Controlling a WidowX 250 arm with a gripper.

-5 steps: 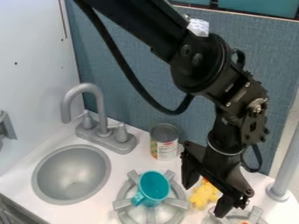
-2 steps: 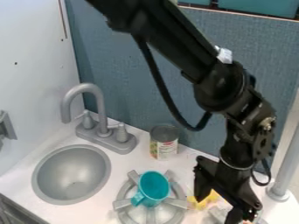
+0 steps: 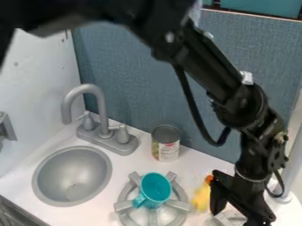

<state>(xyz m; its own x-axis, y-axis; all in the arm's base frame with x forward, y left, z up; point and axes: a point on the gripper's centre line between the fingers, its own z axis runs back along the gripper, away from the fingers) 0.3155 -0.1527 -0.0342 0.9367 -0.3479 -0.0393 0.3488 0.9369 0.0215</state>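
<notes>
Black and open, the two-finger gripper (image 3: pixel 237 217) is hanging at the frame's lower right beside a yellow toy (image 3: pixel 201 198) on the white counter (image 3: pixel 139 162), apparently at a positioning stage, with any grasp calling for jaws centred over the toy.

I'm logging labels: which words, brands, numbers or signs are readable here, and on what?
Metal can with a white, red and green label: print too small to read.
White tag on the black robot arm: no readable text.
So no text can be quoted.
</notes>
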